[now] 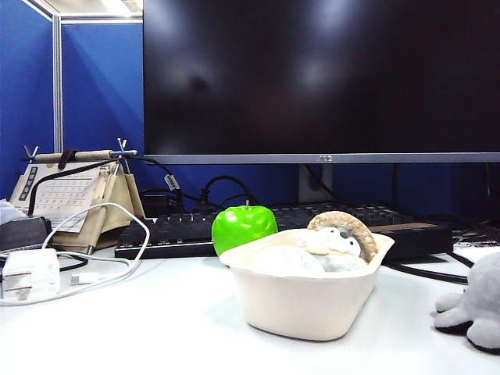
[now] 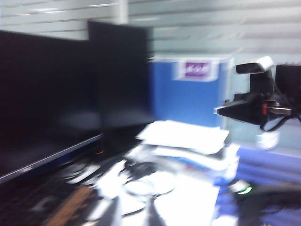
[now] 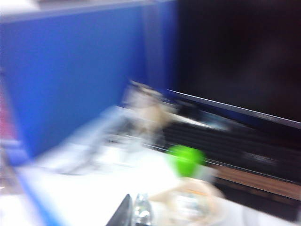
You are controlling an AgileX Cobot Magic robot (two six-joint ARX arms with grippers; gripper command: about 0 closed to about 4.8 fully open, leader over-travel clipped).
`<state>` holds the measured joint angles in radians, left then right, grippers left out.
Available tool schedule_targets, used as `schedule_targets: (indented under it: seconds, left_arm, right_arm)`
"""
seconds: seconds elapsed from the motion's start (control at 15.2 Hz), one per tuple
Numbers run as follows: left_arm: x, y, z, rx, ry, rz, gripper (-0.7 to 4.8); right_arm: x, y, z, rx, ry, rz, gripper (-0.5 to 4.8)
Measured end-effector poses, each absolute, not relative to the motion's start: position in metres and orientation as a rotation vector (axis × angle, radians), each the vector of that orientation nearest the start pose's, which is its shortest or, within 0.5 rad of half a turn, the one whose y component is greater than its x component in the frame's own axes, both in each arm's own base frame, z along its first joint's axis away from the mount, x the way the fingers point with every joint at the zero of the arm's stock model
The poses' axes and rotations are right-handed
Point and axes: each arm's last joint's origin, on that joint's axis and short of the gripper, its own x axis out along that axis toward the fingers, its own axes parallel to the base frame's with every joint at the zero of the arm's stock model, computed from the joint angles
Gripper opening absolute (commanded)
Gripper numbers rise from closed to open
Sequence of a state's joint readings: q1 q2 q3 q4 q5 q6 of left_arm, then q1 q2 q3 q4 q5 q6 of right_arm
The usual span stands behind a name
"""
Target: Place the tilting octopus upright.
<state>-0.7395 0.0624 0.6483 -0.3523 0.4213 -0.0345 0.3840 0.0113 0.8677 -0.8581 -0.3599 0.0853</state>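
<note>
The octopus (image 1: 476, 301), a light grey plush, lies at the right edge of the exterior view. It is partly cut off, with stubby tentacles pointing toward the middle of the table. Neither gripper shows in the exterior view, and the octopus shows in neither wrist view. Both wrist views are blurred. My left gripper (image 2: 132, 217) hangs over the white table, its two dark fingertips apart with nothing between them. My right gripper (image 3: 133, 214) has its fingertips close together with nothing seen between them, and it is well away from the cream tub (image 3: 188, 202).
A green apple (image 1: 244, 226) stands behind the cream tub (image 1: 305, 301), which holds a brown-backed plush toy (image 1: 340, 234). A keyboard (image 1: 172, 234), large monitor (image 1: 320, 78), desk calendar (image 1: 70, 195) and white charger with cable (image 1: 31, 273) sit further back and left.
</note>
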Motion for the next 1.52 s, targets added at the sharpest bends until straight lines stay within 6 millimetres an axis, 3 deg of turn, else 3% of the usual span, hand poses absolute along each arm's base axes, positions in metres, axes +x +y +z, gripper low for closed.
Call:
schedule_targets:
  seconds: [0.33, 0.46, 0.59, 0.79, 1.52]
  left_arm:
    - [0.042, -0.045, 0.273, 0.061, -0.053, -0.917, -0.06]
    - [0.051, -0.052, 0.249, 0.08, 0.012, -0.894, -0.06]
    - [0.054, -0.055, 0.239, 0.087, 0.036, -0.894, -0.06]
    - [0.054, -0.056, 0.237, 0.078, 0.045, -0.908, -0.06]
    - [0.055, -0.054, 0.237, 0.059, 0.056, -0.898, -0.06]
  right_arm:
    - [0.041, 0.022, 0.263, 0.029, 0.061, 0.546, 0.08]
    - [0.059, 0.027, 0.234, 0.022, 0.101, 0.505, 0.08]
    - [0.067, 0.031, 0.213, 0.015, 0.16, 0.503, 0.08]
    - [0.07, 0.032, 0.199, 0.01, 0.198, 0.509, 0.08]
    - [0.07, 0.033, 0.199, 0.01, 0.198, 0.511, 0.08]
